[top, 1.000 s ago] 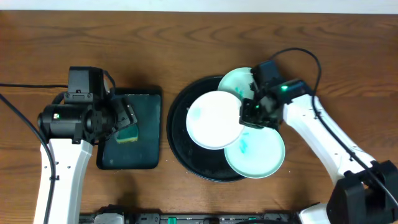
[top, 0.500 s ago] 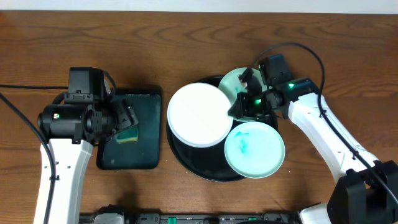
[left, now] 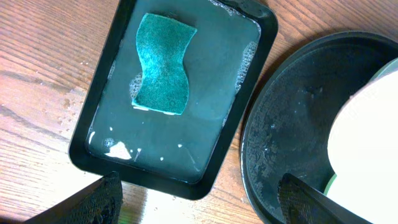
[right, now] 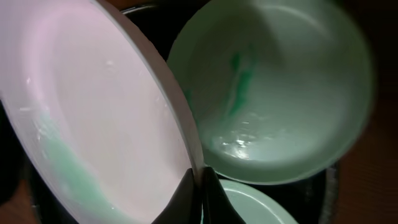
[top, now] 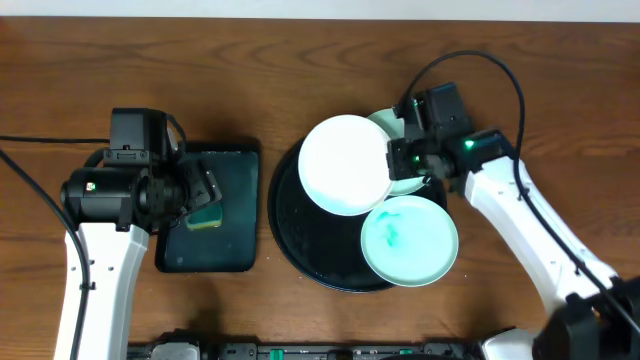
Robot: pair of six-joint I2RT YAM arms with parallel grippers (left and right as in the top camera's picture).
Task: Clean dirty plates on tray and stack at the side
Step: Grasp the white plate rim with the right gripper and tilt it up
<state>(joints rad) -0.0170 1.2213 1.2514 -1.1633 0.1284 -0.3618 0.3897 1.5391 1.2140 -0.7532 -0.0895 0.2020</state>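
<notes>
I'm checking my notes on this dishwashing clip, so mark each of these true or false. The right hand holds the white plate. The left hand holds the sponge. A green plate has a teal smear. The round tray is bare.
1. The right hand grips the white plate by its rim. True.
2. The left hand holds the sponge. False: the hand is open, and the sponge lies in the soapy rectangular tray.
3. The fully visible green plate has a teal smear. True.
4. The round tray is bare. False: the smeared green plate lies on it.
</notes>
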